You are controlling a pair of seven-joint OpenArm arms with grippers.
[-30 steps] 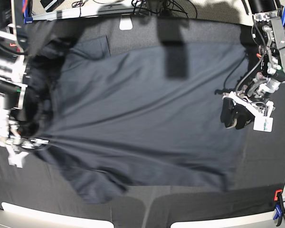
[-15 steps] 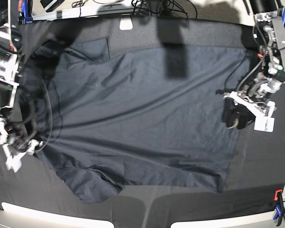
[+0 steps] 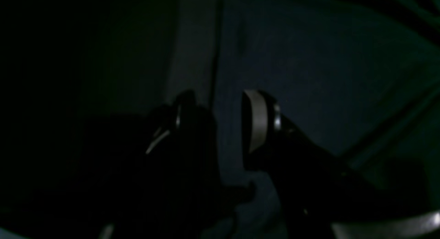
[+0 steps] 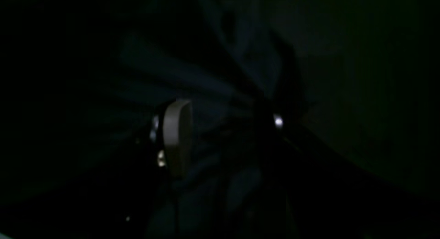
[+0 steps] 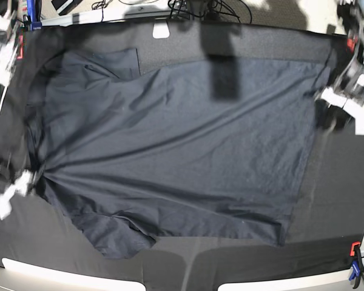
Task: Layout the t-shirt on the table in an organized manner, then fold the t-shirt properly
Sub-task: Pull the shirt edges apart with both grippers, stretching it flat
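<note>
One t-shirt (image 5: 170, 151) spread flat across desk (image 5: 327, 242), hem toward right edge, sleeve near front-left corner. Left gripper (image 3: 220, 125) spread above shirt edge, holding nothing. Right gripper (image 4: 223, 136) spread over dark folds, empty.

No words, brands, numbers or signs can be read in any of the three views. The wide dark navy-grey short-sleeved cotton t-shirt (image 5: 176, 145) spread on the matte black cloth-covered table (image 5: 327, 242) carries no visible print. A small white rectangular patch (image 5: 161, 31) lies at the table's far edge, too small and washed out to tell whether it bears any writing. The red and blue clamp (image 5: 355, 262) at the near right corner of the table shows no lettering. Both wrist views are too dark for any marking to be made out.
</note>
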